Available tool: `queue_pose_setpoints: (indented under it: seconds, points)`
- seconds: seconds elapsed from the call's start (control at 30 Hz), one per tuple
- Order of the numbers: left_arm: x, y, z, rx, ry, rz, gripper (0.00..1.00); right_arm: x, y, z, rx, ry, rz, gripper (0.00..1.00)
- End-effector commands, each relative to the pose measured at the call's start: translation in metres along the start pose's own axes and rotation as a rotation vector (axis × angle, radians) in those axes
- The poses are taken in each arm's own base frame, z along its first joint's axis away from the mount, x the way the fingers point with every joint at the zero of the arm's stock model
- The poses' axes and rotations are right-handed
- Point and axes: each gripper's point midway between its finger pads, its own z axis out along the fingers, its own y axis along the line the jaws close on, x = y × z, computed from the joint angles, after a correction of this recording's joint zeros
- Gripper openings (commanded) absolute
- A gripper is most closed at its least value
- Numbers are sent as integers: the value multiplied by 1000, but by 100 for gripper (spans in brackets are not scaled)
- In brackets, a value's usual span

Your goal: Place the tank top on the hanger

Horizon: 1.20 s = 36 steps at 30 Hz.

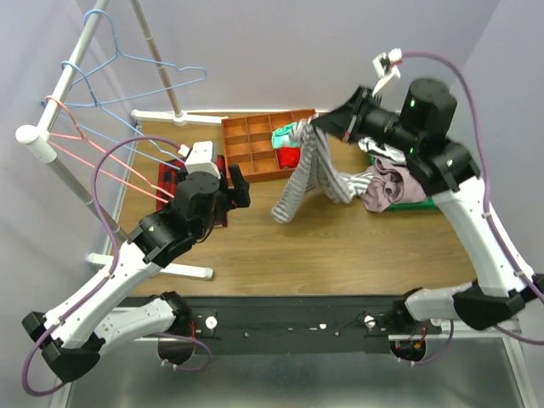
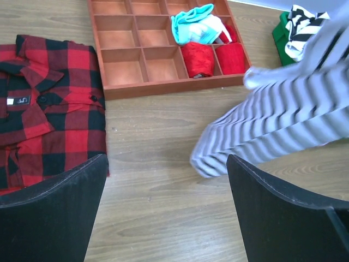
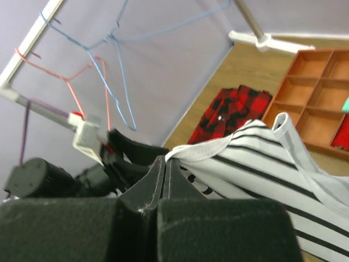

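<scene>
the top view shows the right gripper (image 1: 327,123) holding the tank top (image 1: 306,174) up near the table's far edge and the hanger (image 1: 140,76) on the rack at the far left corner, its wrist view alone shows jaws clamped on a strap, and the left gripper (image 2: 166,164) has its jaws spread apart.

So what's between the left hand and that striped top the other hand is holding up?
Just bare wooden table. The camera on the left hand shows nothing on the boards before the dangling top; the overhead view agrees.
</scene>
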Motion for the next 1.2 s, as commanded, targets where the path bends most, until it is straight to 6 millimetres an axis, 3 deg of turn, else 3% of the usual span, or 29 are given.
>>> queue_pose_setpoints:
  seconds: [0.0, 0.03, 0.1, 0.13, 0.17, 0.2, 0.23, 0.27, 0.3, 0.33, 0.37, 0.4, 0.43, 0.5, 0.57, 0.6, 0.63, 0.7, 0.73, 0.77, 0.8, 0.9, 0.97, 1.0, 1.17]
  points:
    - [5, 15, 4, -50, -23, -63, 99, 79, -17, -2, -22, 118, 98, 1]
    - [7, 16, 5, -57, -20, -85, 99, 124, -42, 3, 21, 190, 139, 1]
    - [21, 20, 11, -70, -2, -105, 99, 171, -31, -2, -22, 263, 172, 1]
    - [27, 20, 14, -73, 7, -136, 99, 193, -39, 0, -1, 267, 174, 2]
    - [31, 19, 17, -69, 8, -152, 99, 245, -60, -6, 53, 348, 199, 5]
    - [45, 24, 22, -86, 35, -151, 99, 282, -52, -14, 33, 408, 187, 11]
    - [53, 23, 25, -82, 55, -161, 99, 297, -54, -12, 29, 397, 178, 32]
    - [57, 22, 30, -79, 59, -188, 99, 329, -67, -21, 62, 452, 192, 42]
    - [72, 25, 37, -91, 90, -185, 99, 343, -67, -23, 68, 481, 180, 50]
    - [79, 25, 41, -89, 107, -186, 99, 344, -81, -23, 141, 467, 157, 60]
    - [83, 17, 45, -55, 119, -198, 99, 343, -91, -24, 187, 461, 113, 62]
    - [98, 18, 52, -63, 152, -195, 98, 329, -96, -21, 236, 427, 84, 66]
    - [105, 18, 56, -65, 170, -199, 95, 320, -122, -26, 388, 387, 42, 71]
    - [127, 12, 65, -52, 231, -216, 91, 295, -133, -26, 485, 310, -14, 76]
    - [140, 6, 70, -26, 264, -237, 83, 284, -155, -30, 602, 267, -73, 76]
    - [160, 6, 70, -15, 320, -237, 80, 280, -162, -28, 626, 261, -86, 76]
    - [168, 6, 69, -13, 335, -252, 77, 275, -163, -23, 632, 251, -92, 75]
    - [184, 9, 67, -10, 360, -256, 74, 279, -185, -14, 687, 286, -111, 74]
    - [190, 8, 64, -3, 370, -254, 71, 272, -190, -9, 709, 278, -115, 73]
    - [193, 8, 63, 5, 372, -255, 70, 277, -206, -6, 755, 300, -129, 73]
    - [200, 11, 60, 3, 383, -254, 70, 268, -225, -7, 792, 287, -105, 71]
    - [216, 12, 56, 6, 415, -252, 66, 259, -245, 12, 760, 281, -50, 63]
    - [222, 13, 54, 2, 431, -245, 66, 245, -245, 30, 738, 256, -92, 63]
    - [226, 15, 52, -1, 435, -242, 66, 254, -256, 35, 761, 290, -102, 64]
    - [233, 18, 43, -6, 442, -232, 71, 255, -267, 61, 741, 321, -145, 69]
